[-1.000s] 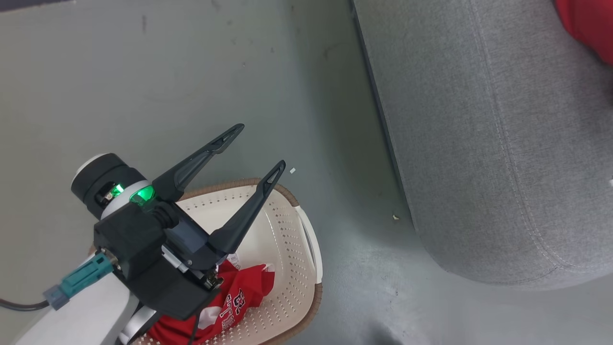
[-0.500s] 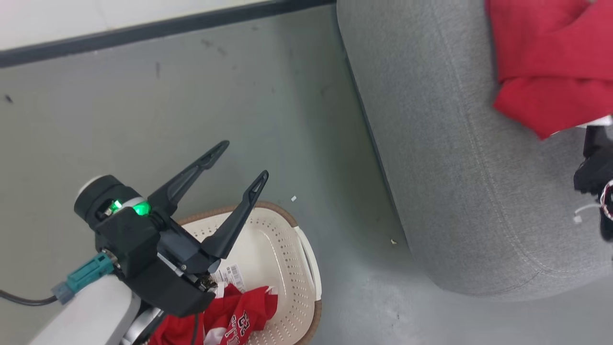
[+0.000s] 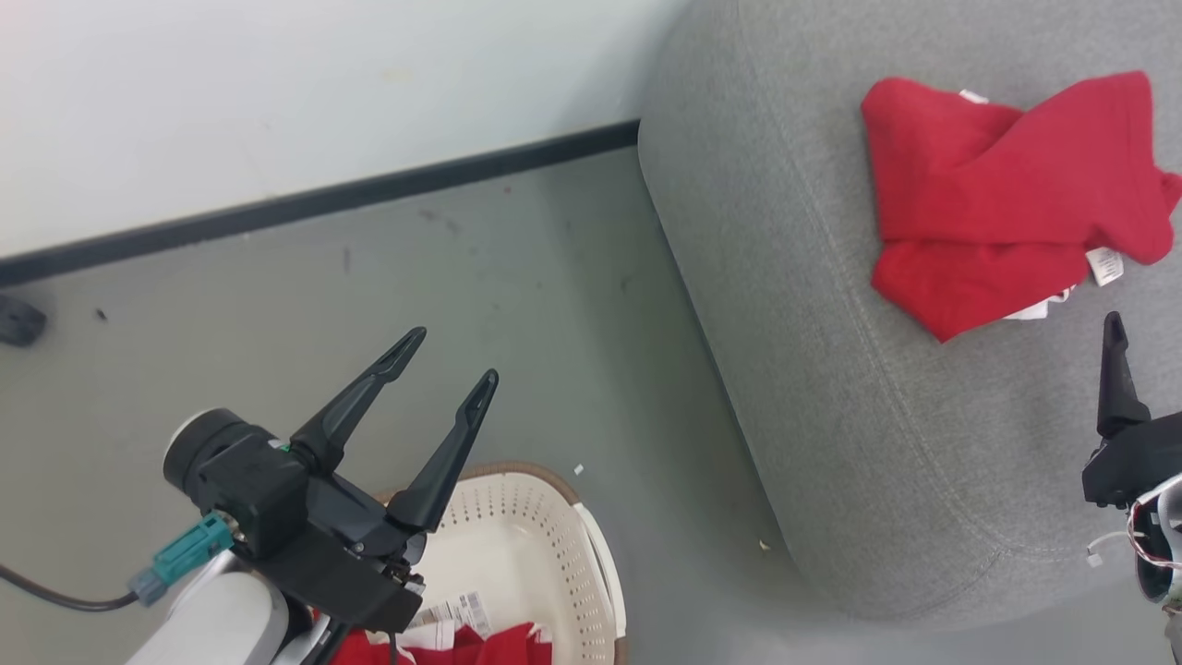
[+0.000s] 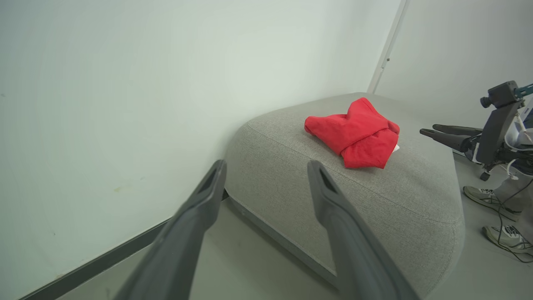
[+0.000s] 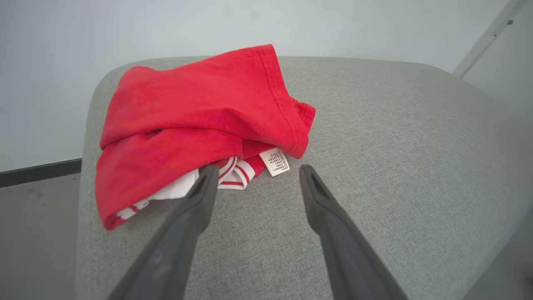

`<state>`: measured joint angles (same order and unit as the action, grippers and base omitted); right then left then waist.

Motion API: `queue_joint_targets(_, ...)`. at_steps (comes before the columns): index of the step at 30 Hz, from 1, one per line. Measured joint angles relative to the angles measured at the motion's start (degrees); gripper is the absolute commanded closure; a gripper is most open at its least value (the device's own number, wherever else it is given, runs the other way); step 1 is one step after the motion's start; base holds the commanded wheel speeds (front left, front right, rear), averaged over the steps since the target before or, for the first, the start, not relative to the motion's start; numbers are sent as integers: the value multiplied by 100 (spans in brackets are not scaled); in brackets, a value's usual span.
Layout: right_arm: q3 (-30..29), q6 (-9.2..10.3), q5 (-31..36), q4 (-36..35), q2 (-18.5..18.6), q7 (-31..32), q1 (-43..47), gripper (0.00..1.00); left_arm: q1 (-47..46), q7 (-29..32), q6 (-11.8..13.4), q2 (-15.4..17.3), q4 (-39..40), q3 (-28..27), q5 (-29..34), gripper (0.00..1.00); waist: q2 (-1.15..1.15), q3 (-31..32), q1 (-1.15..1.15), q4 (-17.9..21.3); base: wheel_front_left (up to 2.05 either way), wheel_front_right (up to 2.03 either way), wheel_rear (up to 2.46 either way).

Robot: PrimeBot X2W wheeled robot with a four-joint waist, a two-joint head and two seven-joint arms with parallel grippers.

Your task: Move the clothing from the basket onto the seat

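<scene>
In the head view the left gripper (image 3: 452,358) has its jaws wide apart and empty by the perforated cream basket (image 3: 554,545), which holds some red clothing (image 3: 480,645); a crumpled red garment (image 3: 997,203) lies on the grey woven seat (image 3: 831,416). In the left wrist view these jaws stand spread before the seat's rounded corner. In the right wrist view the right gripper (image 5: 258,170) has its jaws apart, holding nothing, just beside the garment's striped white trim.

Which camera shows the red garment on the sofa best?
Right wrist view: the red garment lies close, trim and label visible. Head view shows it from above; left wrist view, small and distant.
</scene>
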<state>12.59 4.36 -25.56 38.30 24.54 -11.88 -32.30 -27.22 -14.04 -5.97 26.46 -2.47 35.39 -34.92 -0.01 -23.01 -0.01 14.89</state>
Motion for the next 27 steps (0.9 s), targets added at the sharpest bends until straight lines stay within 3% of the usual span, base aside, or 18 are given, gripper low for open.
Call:
queue_joint_targets(11,-248,67,-66,-1357,25,-193,702,0,266,-30,145,-331,-377,-183,-102,0,0,704,1,-200,0,0,0)
queue_joint_targets(27,-385,68,-275,-2695,-229,-241,1675,0,755,-45,444,-492,-605,-691,-183,0,0,1319,1,-1037,0,0,0)
